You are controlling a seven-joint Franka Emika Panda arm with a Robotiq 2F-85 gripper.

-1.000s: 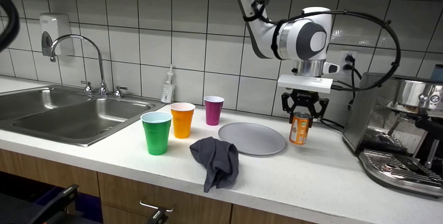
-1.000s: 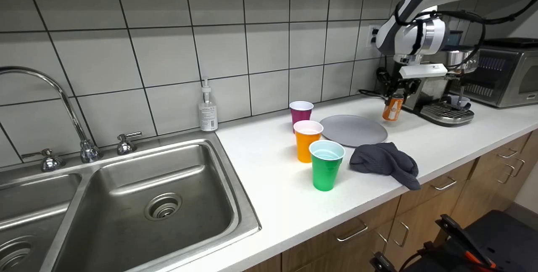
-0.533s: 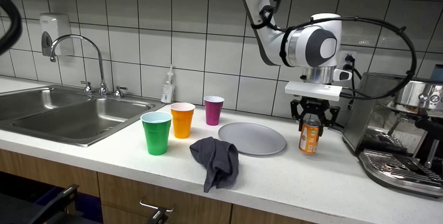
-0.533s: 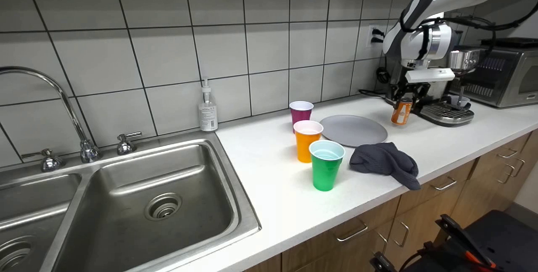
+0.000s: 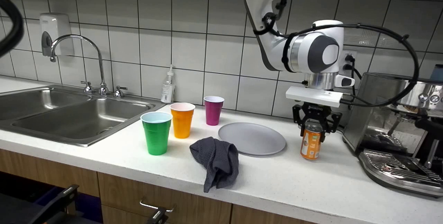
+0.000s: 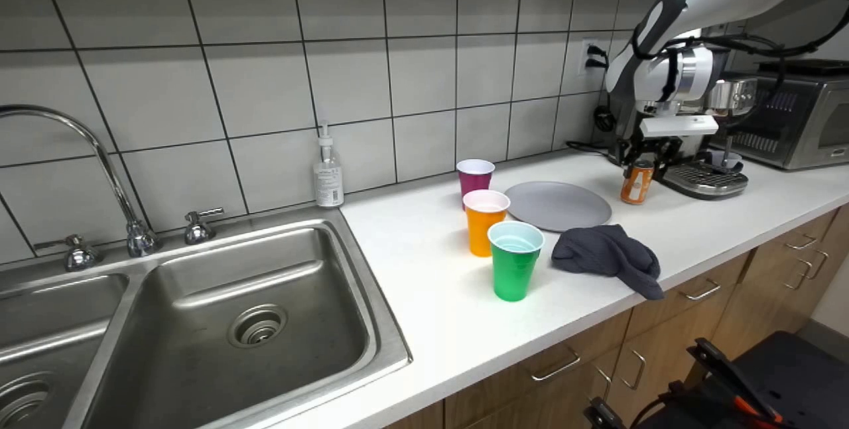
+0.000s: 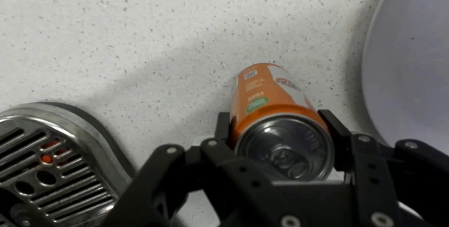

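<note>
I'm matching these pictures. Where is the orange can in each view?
In an exterior view, the orange can is right of center, lower half, held by the gripper.
In an exterior view, the orange can is right of center, near mid-height.
In the wrist view, the orange can is just right of center.
Shared landmark: gray plate, left of the can in both exterior views, right of it in the wrist view.

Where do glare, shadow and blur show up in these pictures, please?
In the wrist view, soft shadows cross the counter beside the orange can, a glint marks its lid, and its small lettering looks soft; in both exterior views, pale glare streaks the steel sink.
</note>
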